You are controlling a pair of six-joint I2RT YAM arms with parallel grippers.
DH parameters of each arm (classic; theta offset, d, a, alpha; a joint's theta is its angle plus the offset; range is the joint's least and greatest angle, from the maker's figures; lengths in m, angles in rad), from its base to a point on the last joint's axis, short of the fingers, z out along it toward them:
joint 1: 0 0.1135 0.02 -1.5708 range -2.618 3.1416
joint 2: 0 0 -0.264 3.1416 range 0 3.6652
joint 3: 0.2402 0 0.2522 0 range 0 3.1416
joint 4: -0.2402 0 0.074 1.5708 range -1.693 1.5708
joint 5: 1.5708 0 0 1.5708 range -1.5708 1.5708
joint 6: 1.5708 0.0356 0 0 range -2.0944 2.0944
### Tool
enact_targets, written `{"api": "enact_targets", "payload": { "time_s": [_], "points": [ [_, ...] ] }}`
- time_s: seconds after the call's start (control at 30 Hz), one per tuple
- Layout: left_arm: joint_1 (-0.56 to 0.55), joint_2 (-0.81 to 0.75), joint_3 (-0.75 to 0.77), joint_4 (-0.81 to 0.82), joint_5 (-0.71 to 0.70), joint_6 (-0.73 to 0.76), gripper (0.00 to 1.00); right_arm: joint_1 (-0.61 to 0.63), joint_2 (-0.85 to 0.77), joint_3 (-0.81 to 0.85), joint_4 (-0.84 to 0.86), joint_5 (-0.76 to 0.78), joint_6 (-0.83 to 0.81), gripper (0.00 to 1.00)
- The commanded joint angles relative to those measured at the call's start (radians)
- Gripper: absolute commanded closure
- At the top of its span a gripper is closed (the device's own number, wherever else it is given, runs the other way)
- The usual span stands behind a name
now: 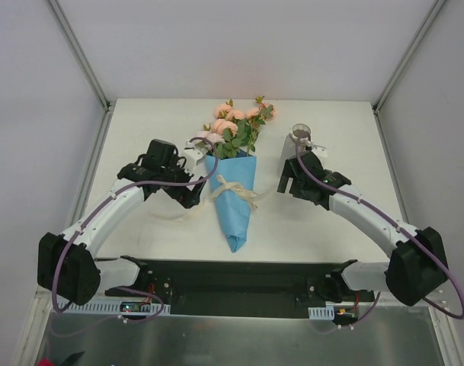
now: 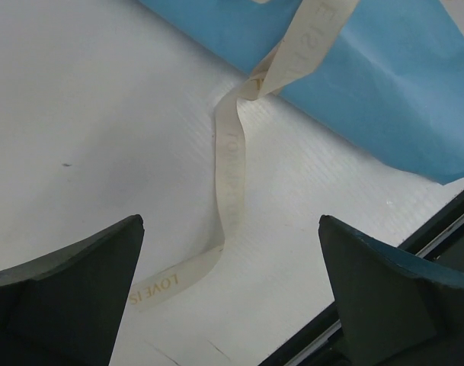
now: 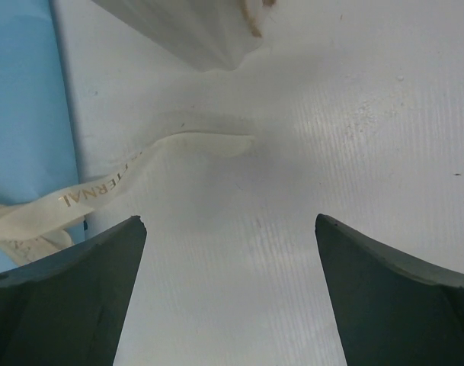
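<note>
1. The table (image 1: 140, 137) is a matt white board with a fine ribbed grain and a few dark specks, seen close up in both wrist views.
2. Plain white walls (image 1: 239, 46) close it in on three sides, with grey metal posts (image 1: 79, 53) running up from the far corners.
3. A black rail (image 1: 239, 278) runs along the near edge, and both arms are bolted there.
4. The bouquet (image 1: 233, 164) lies flat in the middle of the table. Its pink flowers (image 1: 235, 122) point to the far wall and the tip of its blue paper (image 1: 235, 221) points toward the rail.
5. A cream ribbon (image 1: 235, 189) is tied round the paper, with printed tails trailing onto the bare board on both sides.
6. The left gripper (image 1: 192, 197) hovers just left of the paper. Its jaws are spread wide and hold nothing. In the left wrist view one ribbon tail snakes across the board between the two dark fingers (image 2: 72, 297), then bends out of sight beneath the left one.
7. The right gripper (image 1: 285, 183) hangs just right of the bouquet, its jaws likewise wide apart and empty. The other ribbon tail lies on the board ahead of it, nearer its left finger.
8. A pale vase (image 1: 299, 136) is just beyond the right gripper. Its ribbed end shows at the top of the right wrist view, clear of the fingers, and it stands upright.
</note>
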Motion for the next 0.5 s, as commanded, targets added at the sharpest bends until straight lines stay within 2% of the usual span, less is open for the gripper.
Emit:
{"api": "enact_targets", "payload": {
  "time_s": [0.0, 0.2, 0.47],
  "points": [
    [-0.053, 0.049, -0.054, 0.086, -0.066, 0.072, 0.01, 0.041, 0.07, 0.076, -0.026, 0.157, 0.175, 0.03],
    [-0.082, 0.138, -0.052, 0.149, -0.088, 0.109, 0.01, 0.073, 0.143, 0.113, -0.026, 0.193, 0.249, 0.03],
    [-0.098, 0.241, -0.074, 0.244, -0.077, 0.149, 0.01, 0.105, 0.137, 0.085, -0.002, 0.221, 0.301, 0.04]
  ]
}}
